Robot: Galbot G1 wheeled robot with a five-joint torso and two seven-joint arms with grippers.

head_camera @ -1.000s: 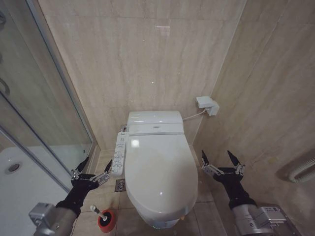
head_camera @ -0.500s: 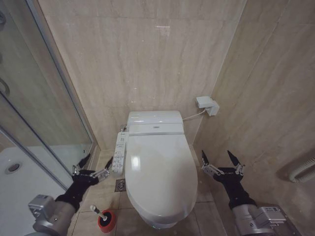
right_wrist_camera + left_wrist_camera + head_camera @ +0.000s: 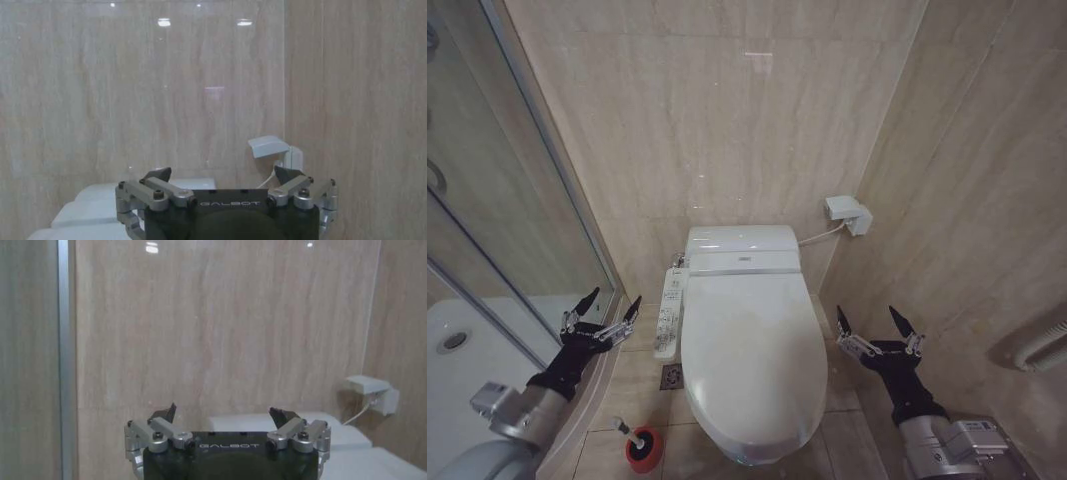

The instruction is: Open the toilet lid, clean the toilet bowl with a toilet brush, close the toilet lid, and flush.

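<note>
Movement: your left gripper (image 3: 599, 307) has lifted and swung outward, jaws released; right gripper (image 3: 876, 324), also released, waits beside the shut toilet lid (image 3: 752, 355).

Glossy smooth white plastic toilet lid (image 3: 752, 350), polished beige stone-look wall tiles (image 3: 727, 120), clear glass shower panel (image 3: 487, 230).

Left gripper (image 3: 600, 312) raised, jaws spread wide, right gripper (image 3: 875, 328) level at the right, jaws spread, both arms forward
</note>
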